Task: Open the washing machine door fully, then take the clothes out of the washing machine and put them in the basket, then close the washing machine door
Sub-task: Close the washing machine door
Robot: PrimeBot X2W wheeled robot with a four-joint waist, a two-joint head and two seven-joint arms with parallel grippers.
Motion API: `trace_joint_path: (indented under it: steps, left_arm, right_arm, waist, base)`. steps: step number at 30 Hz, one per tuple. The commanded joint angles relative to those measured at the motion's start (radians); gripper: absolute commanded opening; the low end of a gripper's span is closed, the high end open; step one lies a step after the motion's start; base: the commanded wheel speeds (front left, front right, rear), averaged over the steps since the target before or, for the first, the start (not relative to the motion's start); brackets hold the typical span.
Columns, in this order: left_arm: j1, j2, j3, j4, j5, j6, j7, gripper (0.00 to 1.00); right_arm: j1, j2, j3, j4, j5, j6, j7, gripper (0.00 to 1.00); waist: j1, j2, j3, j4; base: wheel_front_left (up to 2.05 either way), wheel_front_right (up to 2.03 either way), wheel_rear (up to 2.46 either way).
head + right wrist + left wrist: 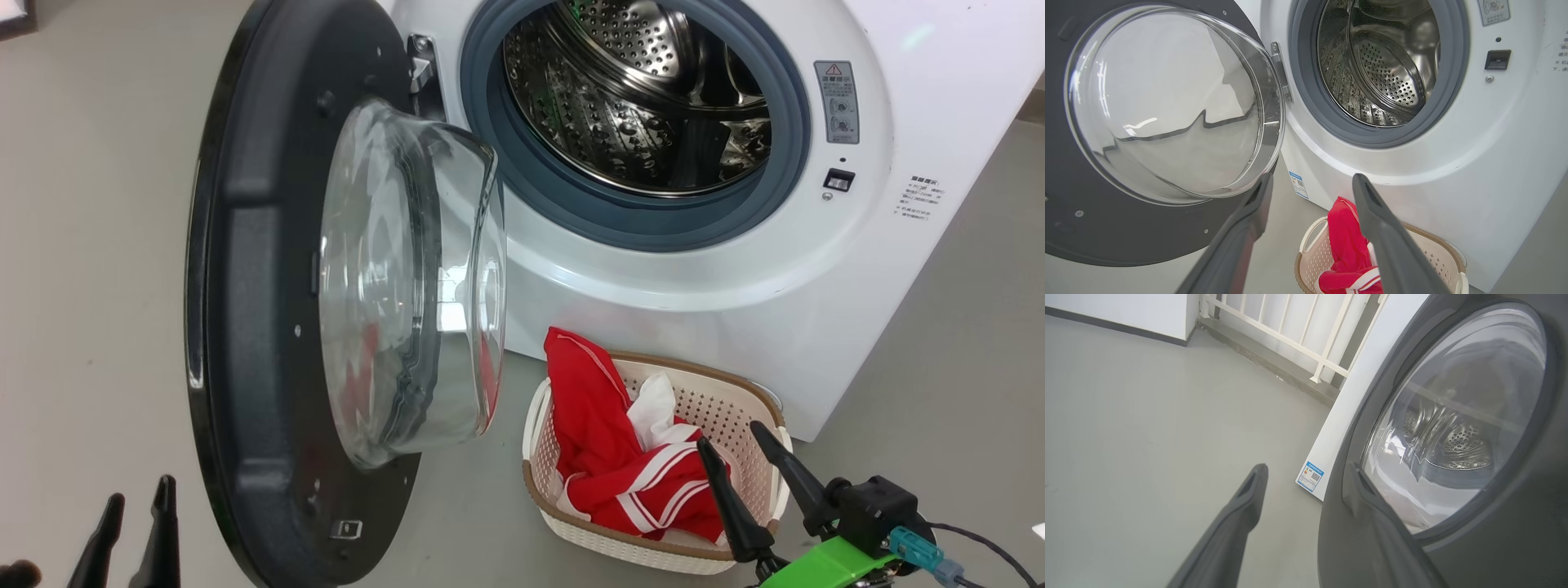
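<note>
The white washing machine (694, 278) stands with its steel drum (645, 98) bare inside. Its black washing machine door (269, 327) hangs swung out to the left, glass bowl (408, 278) facing the basket. The red and white clothes (620, 457) lie in the cream basket (735, 408) on the floor before the machine. My right gripper (735, 445) is open above the basket's right side, nothing between its fingers. My left gripper (139, 506) is open at the lower left, just outside the door's outer face (1494, 547); the right finger (1372, 498) is clear of it.
Grey floor (90, 245) spreads left of the door. A white railing (1298, 339) and a wall with a dark skirting stand beyond the machine's side. A blue label (1309, 476) sits low on the machine's side panel.
</note>
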Motion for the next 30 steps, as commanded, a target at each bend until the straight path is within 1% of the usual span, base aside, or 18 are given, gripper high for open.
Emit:
trace_joint_path:
  steps: [1, 8, 11, 15, 21, 23, 30]
  left_arm:
    - [-0.006, 0.003, 0.074, -0.03, 0.053, -0.006, -0.012, 1.0]
    - [0.037, -0.092, 0.17, -0.115, 0.316, -0.006, -0.012, 1.0]
    - [0.049, -0.13, 0.22, -0.159, 0.416, -0.006, -0.012, 1.0]
    - [0.064, -0.174, 0.263, -0.211, 0.535, -0.006, -0.012, 1.0]
    - [0.075, -0.222, 0.319, -0.262, 0.626, -0.006, -0.012, 1.0]
    - [0.093, -0.234, 0.317, -0.262, 0.653, -0.006, -0.012, 1.0]
    - [0.108, -0.247, 0.328, -0.252, 0.658, -0.006, -0.012, 1.0]
  right_arm:
    - [-0.045, 0.001, 0.018, -0.027, 0.007, 0.007, -0.006, 1.0]
    - [-0.049, 0.006, 0.013, -0.031, 0.01, 0.007, -0.006, 1.0]
    - [-0.047, 0.007, 0.011, -0.033, 0.01, 0.007, -0.006, 1.0]
    - [-0.045, 0.008, 0.011, -0.034, 0.012, 0.007, -0.006, 1.0]
    - [-0.041, 0.009, 0.009, -0.037, 0.011, 0.007, -0.006, 1.0]
    - [-0.031, 0.009, 0.005, -0.038, 0.011, 0.007, -0.006, 1.0]
    - [-0.017, 0.01, 0.002, -0.033, 0.011, 0.007, -0.006, 1.0]
  waist:
    - [0.0, 0.0, -0.001, 0.0]
    - [0.0, 0.0, -0.007, -0.001]
    - [0.0, 0.0, -0.011, -0.002]
    - [0.0, 0.0, -0.014, -0.003]
    - [0.0, 0.0, -0.017, -0.004]
    - [0.0, 0.0, -0.021, -0.005]
    - [0.0, 0.0, -0.029, -0.007]
  base:
    - [0.0, 0.0, 0.0]
    - [0.0, 0.0, 0.0]
    - [0.0, 0.0, 0.0]
    - [0.0, 0.0, 0.0]
    - [0.0, 0.0, 0.0]
    - [0.0, 0.0, 0.0]
    - [0.0, 0.0, 0.0]
